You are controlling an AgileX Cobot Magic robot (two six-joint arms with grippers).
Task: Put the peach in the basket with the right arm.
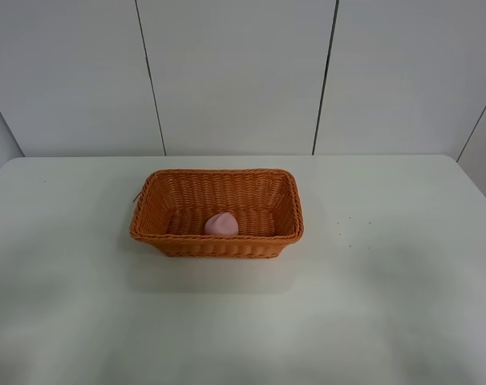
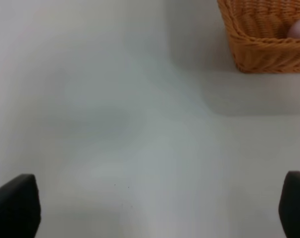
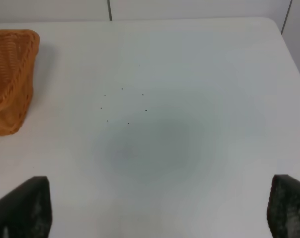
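Note:
The pale pink peach [image 1: 221, 224] lies inside the orange-brown wicker basket [image 1: 217, 242], near its front wall, in the exterior high view. A corner of the basket [image 2: 259, 47] with a sliver of the peach [image 2: 299, 29] shows in the left wrist view, and the basket's right end [image 3: 11, 84] shows in the right wrist view. My left gripper [image 2: 155, 208] is open over bare table, apart from the basket. My right gripper [image 3: 155, 213] is open too, with nothing between its fingers. Neither arm appears in the exterior high view.
The white table [image 1: 387, 281] carries the basket at its middle. Several tiny dark specks [image 3: 123, 106] dot the surface right of the basket. A grey panelled wall [image 1: 235, 72] stands behind the table's far edge.

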